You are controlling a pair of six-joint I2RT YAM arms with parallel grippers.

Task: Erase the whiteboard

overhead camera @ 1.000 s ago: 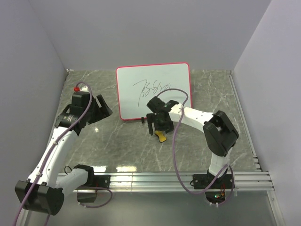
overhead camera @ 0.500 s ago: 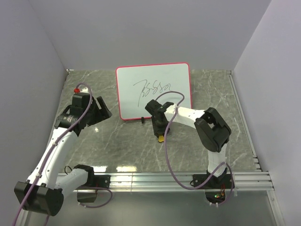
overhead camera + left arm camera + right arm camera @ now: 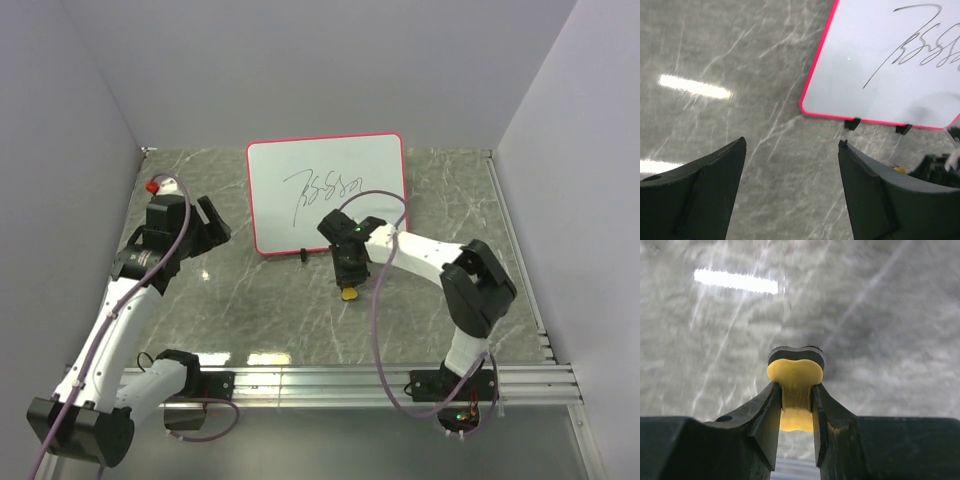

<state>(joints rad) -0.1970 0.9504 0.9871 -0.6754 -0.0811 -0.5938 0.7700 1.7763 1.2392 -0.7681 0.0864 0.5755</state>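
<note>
- right arm (image 3: 425, 252) is being held stretched leftward, wrist tipped down; yellow eraser (image 3: 795, 371) is being pinched by right fingers (image 3: 765, 410)
- left fingers (image 3: 710, 180) are being held apart, empty, aimed toward whiteboard (image 3: 330, 190)
- whiteboard, scribbled, is being supported at surface (image 3: 250, 310) rear, just behind eraser

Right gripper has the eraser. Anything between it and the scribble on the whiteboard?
Nothing visible. The right gripper, shut on the eraser, sits just in front of the whiteboard; only bare table lies between it and the scribble.
</note>
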